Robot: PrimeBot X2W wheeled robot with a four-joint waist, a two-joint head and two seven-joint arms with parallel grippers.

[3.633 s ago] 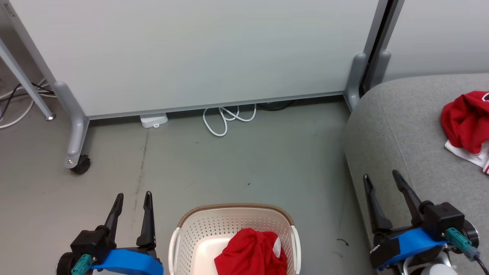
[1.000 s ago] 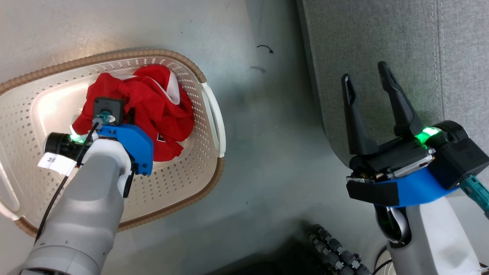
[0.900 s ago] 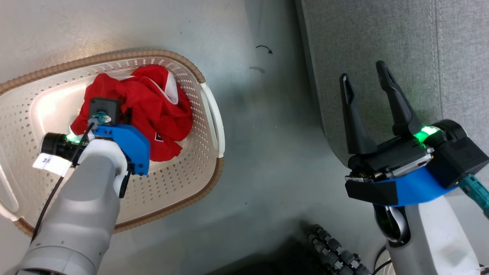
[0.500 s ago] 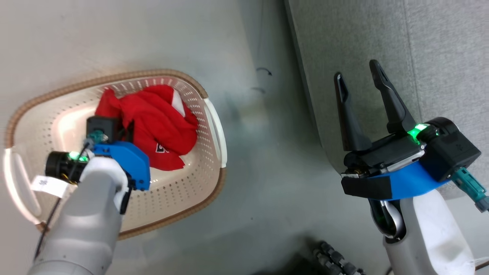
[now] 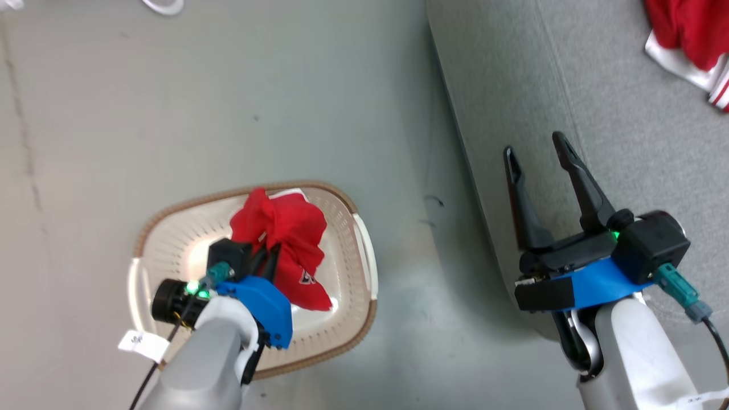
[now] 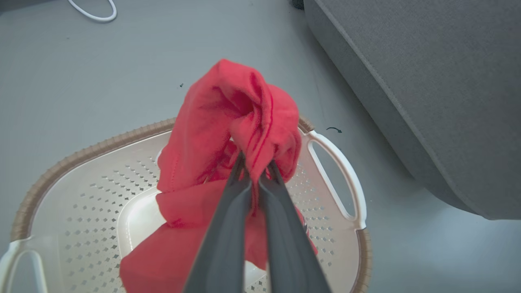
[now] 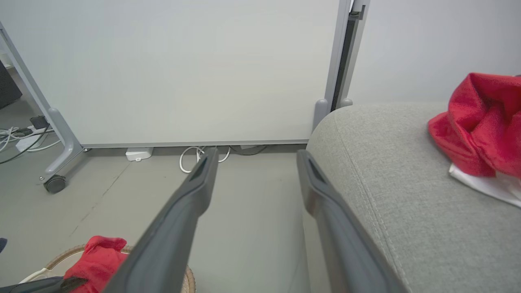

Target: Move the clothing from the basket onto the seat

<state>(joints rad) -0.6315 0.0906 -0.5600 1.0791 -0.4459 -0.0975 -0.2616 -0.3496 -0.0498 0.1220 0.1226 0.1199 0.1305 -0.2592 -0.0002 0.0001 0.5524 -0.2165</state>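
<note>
**A:** How does the clothing look?

**B:** A bright red fabric jersey [image 5: 287,228] is bunched into a knot, with a small black-and-white mark low on it. It hangs over the cream-white perforated plastic basket [image 5: 347,336] with the brown woven-look rim, and its lower folds drape down inside the walls. Red shorts [image 5: 686,25] with white trim lie crumpled on the large grey upholstered seat [image 5: 598,114].

**A:** And the arms?

**B:** The left gripper [image 6: 253,165] reaches down over the basket, fingers almost together, pinching the jersey's bunched top. The right gripper [image 5: 532,145] hovers over the seat's edge on the basket side, fingers spread wide, holding nothing.
</note>
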